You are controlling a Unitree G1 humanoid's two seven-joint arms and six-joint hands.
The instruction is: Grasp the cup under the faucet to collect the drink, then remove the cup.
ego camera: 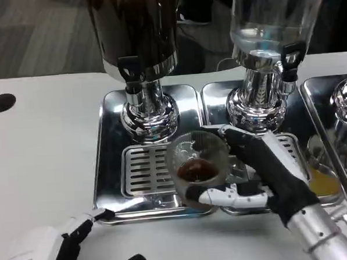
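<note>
Nearest the camera, the left hand point(80, 240) is seen at the bottom edge, resting low over the worktop point(40, 148) with its fingers apart and nothing held. Further in, the right hand point(257, 172) is wrapped around the cup point(197, 163): black fingers are laid against the far right side of the wall and a white finger is curled under the near rim, so the cup is gripped from the side. The cup is clear, and a shallow pool of brown drink is visible at its bottom. It is held about upright over the right part of the slotted grate point(146, 169) of the drip tray point(105, 168), in front of and a little right of the dark dispenser point(136, 27); its black faucet point(129, 71) lies up and to the left, so the cup is judged to be no longer directly beneath the spout. The clear wall is judged thin and light, probably plastic, smooth and likely slippery where wet, and liable to buckle if squeezed hard. A hold around the middle of the wall, with pressure kept moderate, is judged best, and the cup should be kept upright so that the drink is not spilled. A clear dispenser point(267, 20) stands behind the hand.
</note>
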